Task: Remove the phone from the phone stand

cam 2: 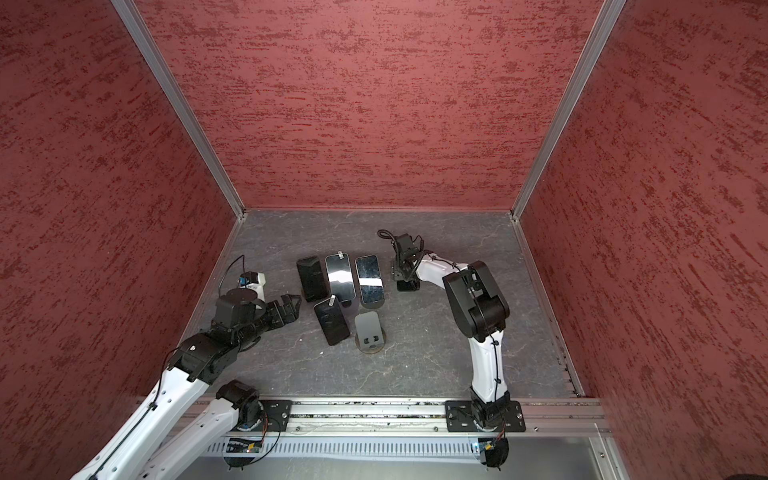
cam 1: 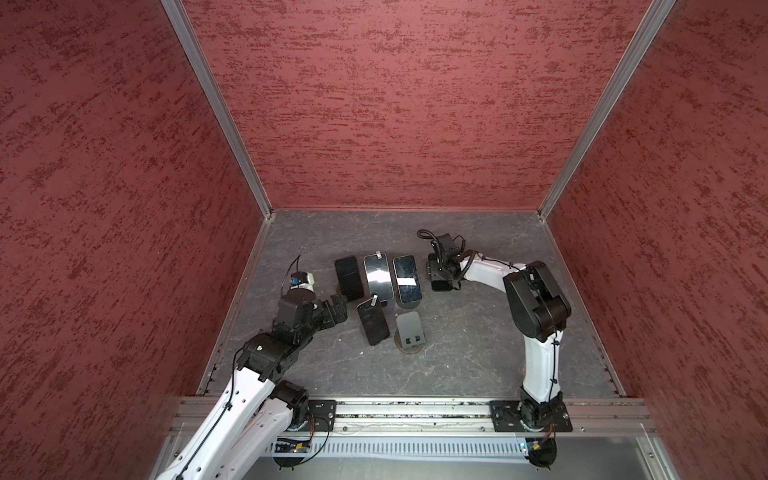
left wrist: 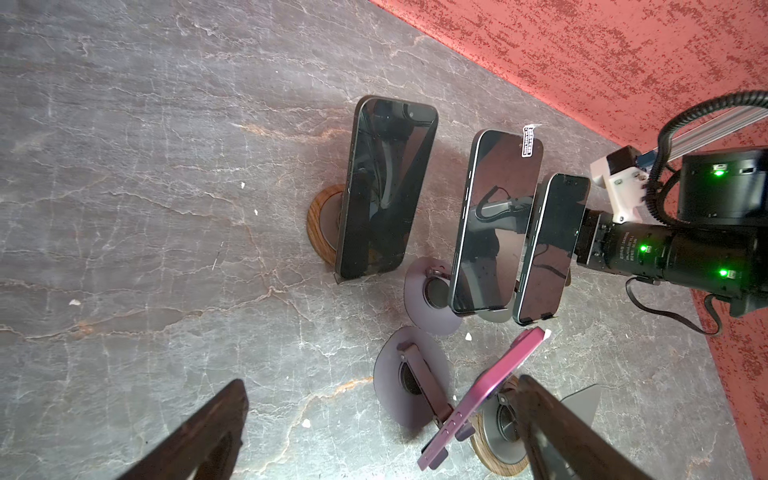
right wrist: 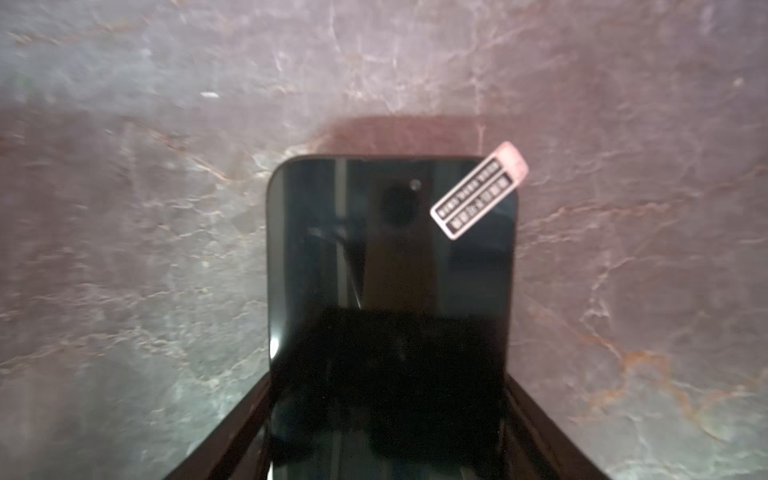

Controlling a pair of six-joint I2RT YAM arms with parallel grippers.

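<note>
My right gripper (right wrist: pixel 388 395) is shut on a black phone (right wrist: pixel 390 270) that carries a white sticker tab (right wrist: pixel 478 191). Both fingers press on the phone's long edges. In both top views this gripper (cam 1: pixel 440 276) (cam 2: pixel 405 279) holds the phone (cam 1: pixel 441 285) low over the table, to the right of the row and off every stand. An empty grey phone stand (cam 1: pixel 409 330) (cam 2: pixel 371 330) sits in front of the row. My left gripper (cam 1: pixel 338 305) (left wrist: pixel 380 384) hangs open and empty on the left, near a magenta phone (left wrist: pixel 482 399).
Three dark phones (cam 1: pixel 349 278) (cam 1: pixel 378 276) (cam 1: pixel 407 278) lean on stands in a back row. The magenta-backed phone (cam 1: pixel 373 320) leans on a stand in front of them. Red walls (cam 1: pixel 395 104) enclose the grey stone table (cam 1: pixel 478 332) on three sides.
</note>
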